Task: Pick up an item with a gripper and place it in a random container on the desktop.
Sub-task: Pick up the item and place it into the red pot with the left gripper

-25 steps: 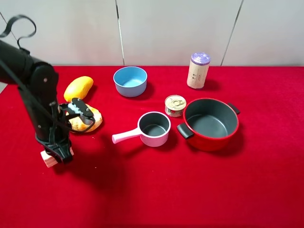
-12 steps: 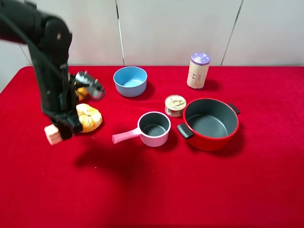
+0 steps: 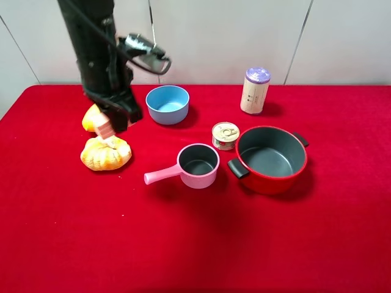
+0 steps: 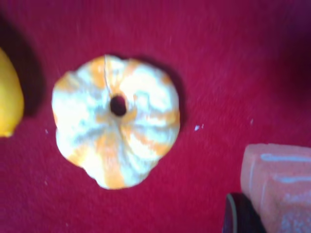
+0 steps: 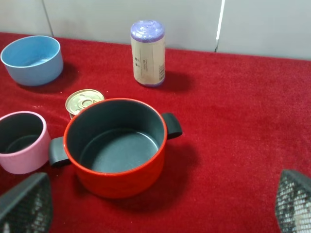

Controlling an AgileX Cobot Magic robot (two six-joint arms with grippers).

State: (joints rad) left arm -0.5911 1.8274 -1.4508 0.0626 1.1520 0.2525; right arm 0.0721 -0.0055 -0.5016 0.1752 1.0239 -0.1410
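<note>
My left gripper [image 3: 110,124] is shut on the item [image 3: 104,127], a pink and white striped block, and holds it in the air above the orange-yellow bun [image 3: 106,153] at the left of the red desktop [image 3: 183,244]. In the left wrist view the item [image 4: 282,187] shows beside one black finger [image 4: 240,218], with the bun [image 4: 116,121] below. The red pot [image 3: 269,182] stands empty at the right, far from the left gripper. My right gripper [image 5: 158,211] is open and empty, in front of the pot [image 5: 121,179].
A pink saucepan [image 3: 198,165] sits mid-table with its handle to the left. A blue bowl [image 3: 167,104], a small tin can [image 3: 225,135] and a purple-lidded cylinder [image 3: 255,90] stand behind. A yellow mango [image 3: 91,118] lies behind the bun.
My left arm has lifted the item off the cloth at the front left and carried it up and toward the back right, over the bun.
</note>
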